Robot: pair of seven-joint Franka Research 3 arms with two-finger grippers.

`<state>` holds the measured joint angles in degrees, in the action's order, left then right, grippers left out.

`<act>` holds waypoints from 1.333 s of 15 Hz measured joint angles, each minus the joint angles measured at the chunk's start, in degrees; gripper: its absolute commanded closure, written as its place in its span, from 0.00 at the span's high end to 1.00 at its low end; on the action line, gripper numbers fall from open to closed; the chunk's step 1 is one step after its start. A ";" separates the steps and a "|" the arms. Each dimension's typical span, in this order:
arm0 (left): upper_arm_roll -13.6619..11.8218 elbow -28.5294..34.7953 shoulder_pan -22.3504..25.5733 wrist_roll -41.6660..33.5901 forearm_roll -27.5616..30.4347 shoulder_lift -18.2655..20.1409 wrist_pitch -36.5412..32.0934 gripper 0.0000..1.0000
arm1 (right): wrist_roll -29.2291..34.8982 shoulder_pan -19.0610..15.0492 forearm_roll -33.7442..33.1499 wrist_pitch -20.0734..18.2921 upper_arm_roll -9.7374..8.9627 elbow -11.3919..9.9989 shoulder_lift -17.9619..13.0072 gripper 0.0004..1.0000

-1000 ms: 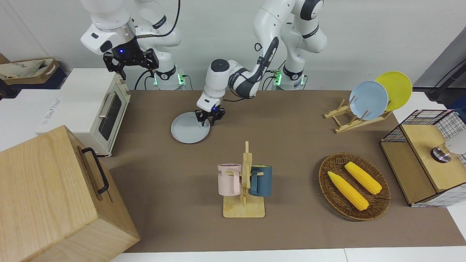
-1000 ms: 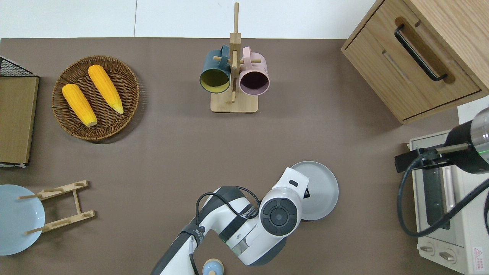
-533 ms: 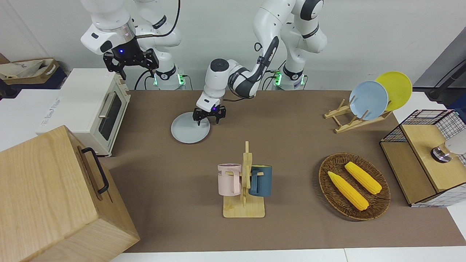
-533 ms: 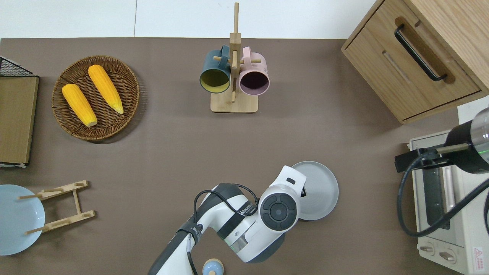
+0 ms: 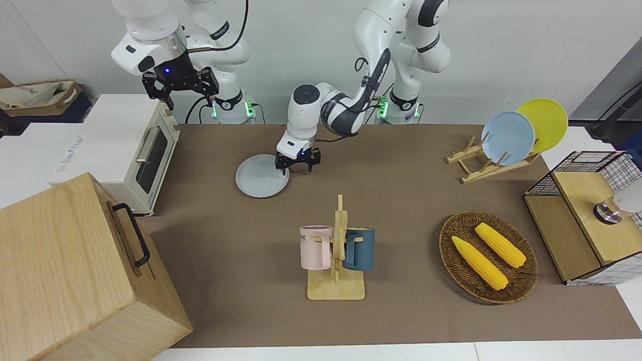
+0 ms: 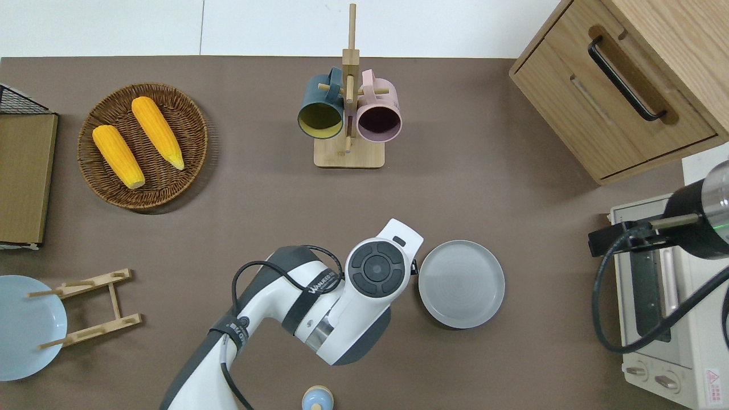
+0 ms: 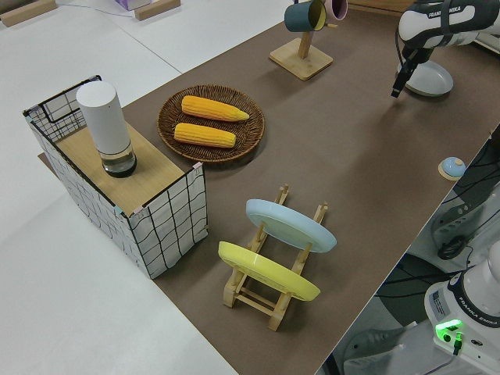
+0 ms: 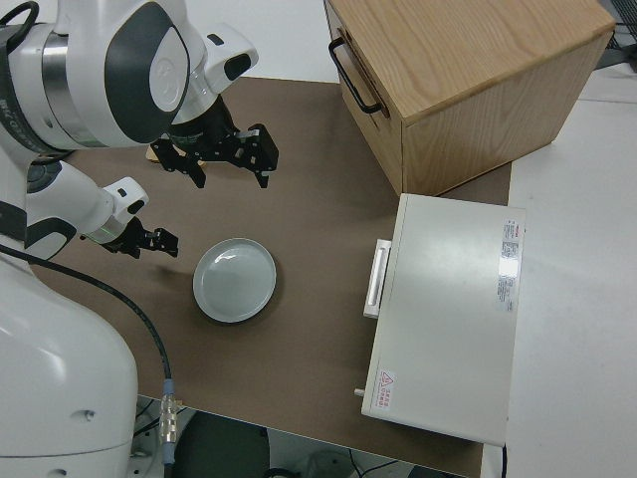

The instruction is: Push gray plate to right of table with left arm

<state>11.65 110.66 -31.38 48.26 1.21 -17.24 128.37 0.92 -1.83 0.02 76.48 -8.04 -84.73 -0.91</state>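
The gray plate is seen flat on the table, between the toaster oven and the left gripper. That gripper is held low just beside the plate's rim, toward the left arm's end, its fingers spread apart and empty. The right arm is parked.

Left gripper hidden under own wrist overhead; sky-blue plate cut by edge.
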 measured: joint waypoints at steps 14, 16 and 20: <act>-0.36 -0.15 20.80 -31.88 2.54 13.83 -22.79 0.99 | 0.00 0.00 0.00 0.00 0.00 0.00 0.00 0.98; -0.45 -0.18 23.32 -35.29 2.55 15.15 -24.59 0.99 | 0.00 0.00 0.00 0.00 0.00 0.00 0.00 0.98; -0.98 -0.95 28.88 -43.49 2.54 17.27 -28.32 0.99 | 0.00 0.00 0.00 0.00 0.00 0.00 0.00 0.98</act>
<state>10.67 109.70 -2.50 4.77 3.76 0.03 100.06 0.92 -1.83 0.02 76.48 -8.04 -84.73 -0.91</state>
